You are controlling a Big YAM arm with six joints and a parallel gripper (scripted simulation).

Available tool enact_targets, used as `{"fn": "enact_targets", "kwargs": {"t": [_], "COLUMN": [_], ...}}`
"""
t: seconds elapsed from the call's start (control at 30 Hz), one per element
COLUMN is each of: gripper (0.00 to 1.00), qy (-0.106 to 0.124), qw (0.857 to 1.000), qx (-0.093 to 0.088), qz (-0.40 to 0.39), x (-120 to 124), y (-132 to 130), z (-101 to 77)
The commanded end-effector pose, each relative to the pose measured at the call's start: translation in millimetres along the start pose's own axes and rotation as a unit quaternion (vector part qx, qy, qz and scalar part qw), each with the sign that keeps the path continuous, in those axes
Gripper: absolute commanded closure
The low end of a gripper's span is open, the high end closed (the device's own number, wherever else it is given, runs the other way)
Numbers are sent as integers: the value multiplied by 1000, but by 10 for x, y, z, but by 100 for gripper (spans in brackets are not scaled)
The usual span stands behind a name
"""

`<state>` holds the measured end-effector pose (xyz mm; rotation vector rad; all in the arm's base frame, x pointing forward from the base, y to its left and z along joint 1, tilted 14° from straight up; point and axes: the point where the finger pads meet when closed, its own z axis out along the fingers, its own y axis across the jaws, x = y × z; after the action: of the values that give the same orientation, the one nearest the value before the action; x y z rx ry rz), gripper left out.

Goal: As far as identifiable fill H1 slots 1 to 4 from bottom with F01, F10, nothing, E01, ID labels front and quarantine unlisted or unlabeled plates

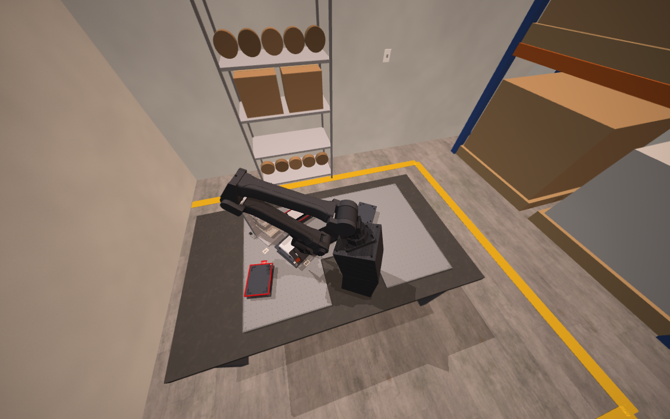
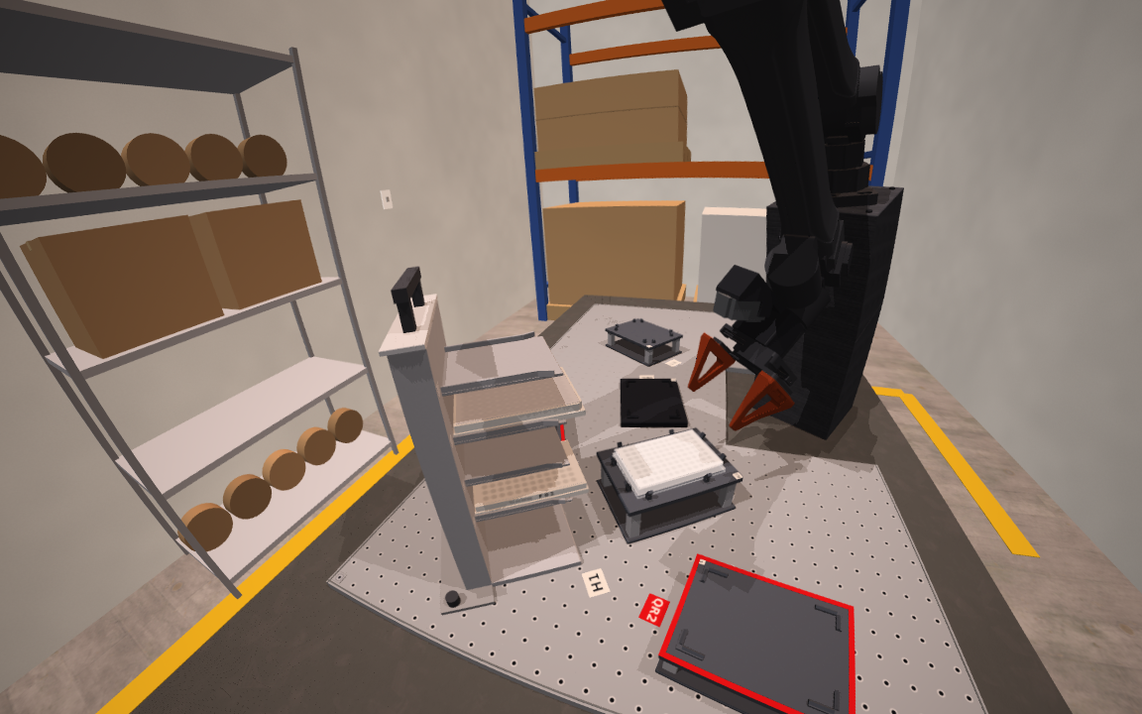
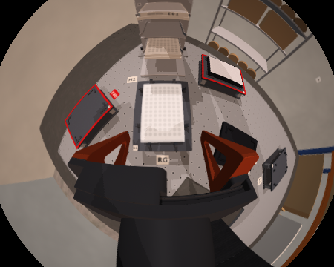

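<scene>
My gripper (image 2: 714, 408) (image 3: 165, 134) is open and empty. It hangs just above and behind the near end of a white well plate (image 2: 667, 460) (image 3: 161, 113) (image 1: 285, 244). That plate lies flat on the raised dark nest (image 2: 674, 512) (image 3: 136, 104) with the RG label, clear of both fingers. The plate hotel H1 (image 2: 431, 443) stands beyond it. Two tan plates show in its shelves, an upper one (image 2: 513, 404) (image 3: 159, 14) and a lower one (image 2: 526, 484) (image 3: 163, 47). Their labels are too small to read.
The red-edged nest QR2 (image 2: 761, 641) (image 3: 88, 115) (image 1: 258, 279) lies bare to one side. Another red-edged nest (image 3: 204, 74) holds a white plate (image 3: 226, 70). A flat black nest (image 2: 651, 401) (image 3: 237, 139) and a raised dark nest (image 2: 642, 338) (image 3: 275, 168) stand near the arm's base.
</scene>
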<state>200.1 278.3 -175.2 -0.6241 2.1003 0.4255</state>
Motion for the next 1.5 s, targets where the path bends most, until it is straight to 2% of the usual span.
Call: {"fn": "enact_targets", "kwargs": {"t": [0.0, 0.03, 0.07, 0.1, 0.77, 0.8, 1.23, 1.47], "gripper": [0, 0, 0, 0, 0, 0, 0, 0], "qy": [6, 6, 0, 4, 6, 6, -8, -5], "qw": [1000, 1000, 1000, 1000, 1000, 1000, 1000, 1000], "qx": [-2, -2, -4, -3, -2, -3, -8, -7], "qz": [1, 1, 3, 2, 1, 1, 7, 6], "x": [-43, -43, -35, 14, 20, -64, -323, -390], "y": [-9, -8, 32, 24, 6, -6, 8, -5], "z": [-177, -177, -86, -65, -91, -196, -409, -504]}}
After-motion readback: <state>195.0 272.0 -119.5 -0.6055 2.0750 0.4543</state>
